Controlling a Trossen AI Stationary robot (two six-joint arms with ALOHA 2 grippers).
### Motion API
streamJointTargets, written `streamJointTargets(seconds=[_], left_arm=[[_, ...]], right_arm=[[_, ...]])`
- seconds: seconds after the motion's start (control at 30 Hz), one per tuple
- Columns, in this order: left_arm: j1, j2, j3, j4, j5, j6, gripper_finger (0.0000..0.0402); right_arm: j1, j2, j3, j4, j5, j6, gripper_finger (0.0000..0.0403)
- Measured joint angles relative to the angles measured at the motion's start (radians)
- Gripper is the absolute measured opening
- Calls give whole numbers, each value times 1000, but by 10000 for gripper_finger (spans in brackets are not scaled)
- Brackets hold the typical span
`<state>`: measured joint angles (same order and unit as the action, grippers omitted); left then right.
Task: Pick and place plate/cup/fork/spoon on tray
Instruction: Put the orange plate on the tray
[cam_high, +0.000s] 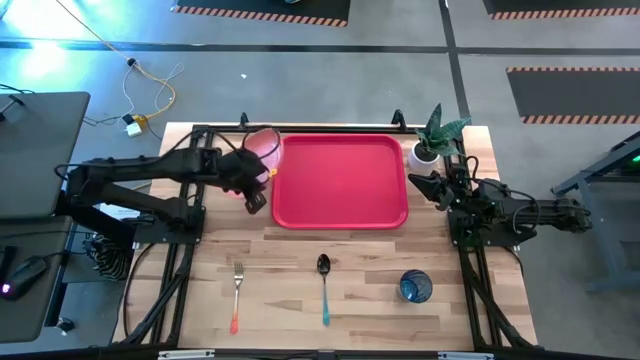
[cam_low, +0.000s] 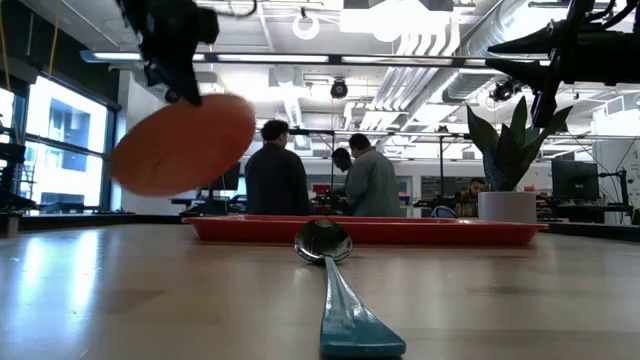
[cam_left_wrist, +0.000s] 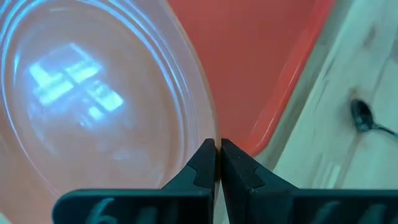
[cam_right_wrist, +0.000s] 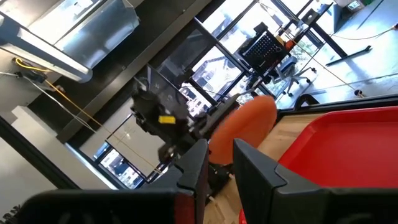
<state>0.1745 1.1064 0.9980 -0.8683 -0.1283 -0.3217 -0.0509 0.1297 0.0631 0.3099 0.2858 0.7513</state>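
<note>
From my station, nearest the table's front edge I count one fork (cam_high: 237, 297), one spoon (cam_high: 324, 287) and one cup (cam_high: 415, 287), lying in a row on the bare wood, well apart from each other; the spoon's teal handle points toward the front edge. Behind them the single red tray (cam_high: 340, 181) sits flat with nothing on it. I read the left arm as stretched in from the table's left side, its wrist at the tray's left rear corner. The left gripper (cam_high: 262, 176) is closed on the rim of the one plate (cam_high: 262, 148), its fingers (cam_left_wrist: 203, 167) pinched together on the edge; the low view shows the plate lifted off the table and tilted, and from above it overlaps the tray's left edge. The right arm waits folded at the table's right side, just beside the tray's right edge. The right gripper (cam_high: 420, 185) holds nothing, its fingers parted by a narrow gap in its wrist view. One potted plant (cam_high: 432, 140) stands at the tray's right rear corner. Beyond the table, three people stand in the room.
</note>
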Motion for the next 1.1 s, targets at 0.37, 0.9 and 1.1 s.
streamJointTargets(seconds=[0.37,0.9,1.1], left_arm=[[0,7,147,74,-64,358,1],[0,209,272,193,-58,856,3],[-7,319,298,194,-58,961,4]], right_arm=[[0,0,0,8,90,8,67],[0,0,0,131,127,-12,67],[0,0,0,135,127,-18,67]])
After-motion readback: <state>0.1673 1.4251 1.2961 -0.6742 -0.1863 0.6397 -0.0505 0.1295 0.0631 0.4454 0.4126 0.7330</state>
